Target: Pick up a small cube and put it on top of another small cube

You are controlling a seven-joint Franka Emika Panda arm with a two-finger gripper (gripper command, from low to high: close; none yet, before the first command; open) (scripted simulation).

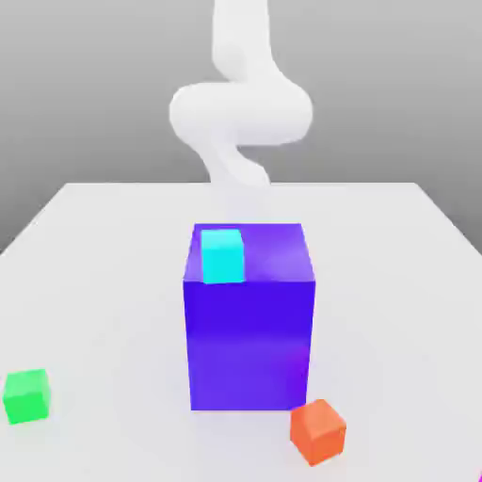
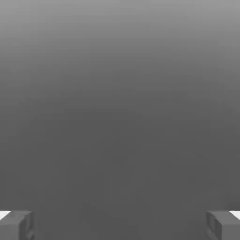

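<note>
A smooth cyan cube [image 1: 222, 255] sits atop the glossy blue block [image 1: 250, 344]; matte green cube [image 1: 25, 395] at eight o'clock, orange cube [image 1: 318, 431] at five; end effector [image 2: 120, 225] spread wide, holding nothing.

A small cyan cube [image 1: 222, 255] rests upright on the top face of the large blue block [image 1: 249, 329], near its edge toward the exterior view's left. A small green cube [image 1: 25, 395] and a small orange cube [image 1: 318, 431], the latter turned slightly, lie on the white table [image 1: 104, 264], well apart.
</note>
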